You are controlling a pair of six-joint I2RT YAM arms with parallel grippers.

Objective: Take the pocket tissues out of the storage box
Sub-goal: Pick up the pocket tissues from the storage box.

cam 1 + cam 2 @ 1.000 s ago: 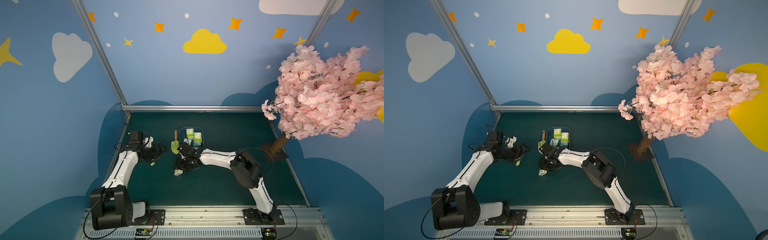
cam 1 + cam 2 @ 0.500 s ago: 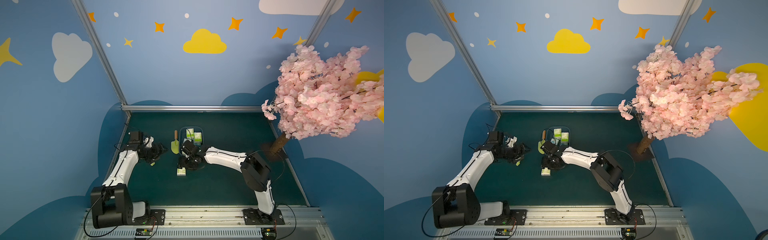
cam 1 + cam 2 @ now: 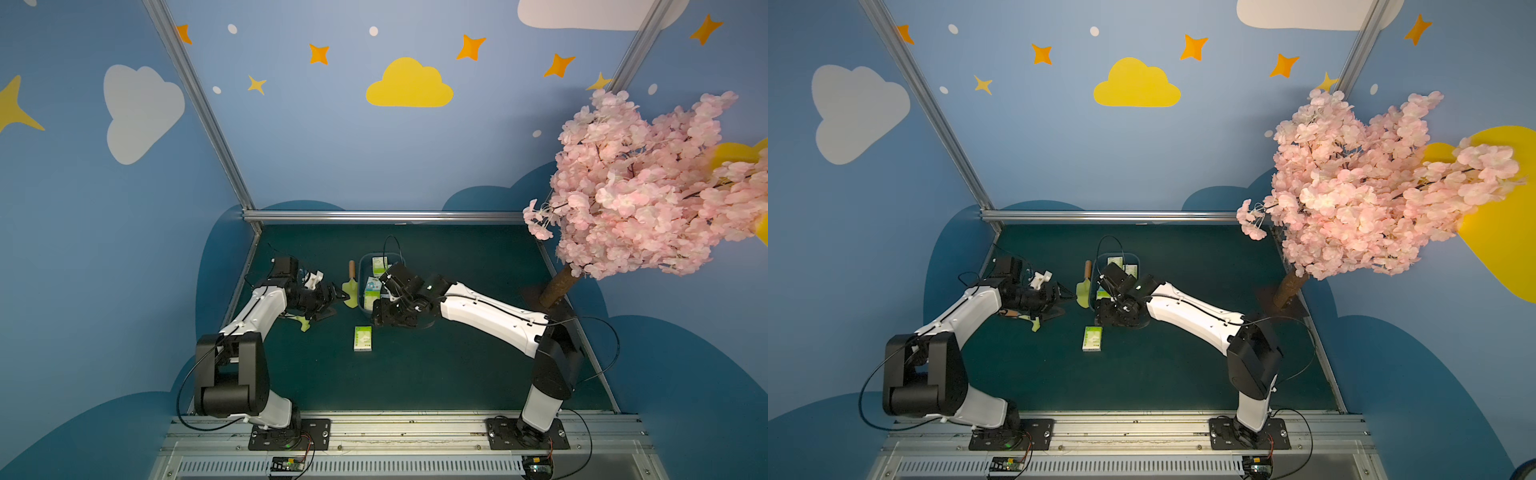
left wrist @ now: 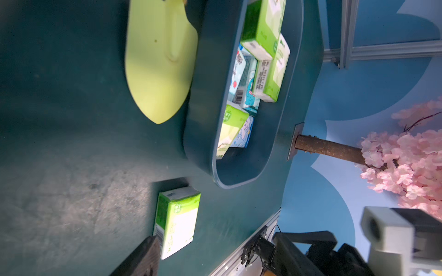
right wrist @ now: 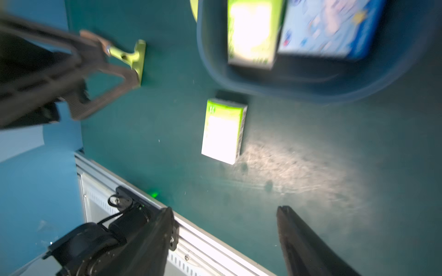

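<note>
On the mat [image 3: 415, 374] beside the storage box [image 4: 205, 83]: one green pack [image 3: 363, 338], flat. Right gripper [image 5: 224, 208] and left gripper [image 3: 337, 302] both spread, empty.

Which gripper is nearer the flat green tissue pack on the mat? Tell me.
Right. The right gripper hovers beside the green tissue pack; the left gripper is farther, by the yellow-green trowel.

The storage box [image 4: 205, 83], a yellow-green trowel [image 3: 350, 286] just beside it and one lime-green tissue pack [image 3: 363, 338] near its end are pictured lying on the dark green surface [image 3: 415, 374].
</note>
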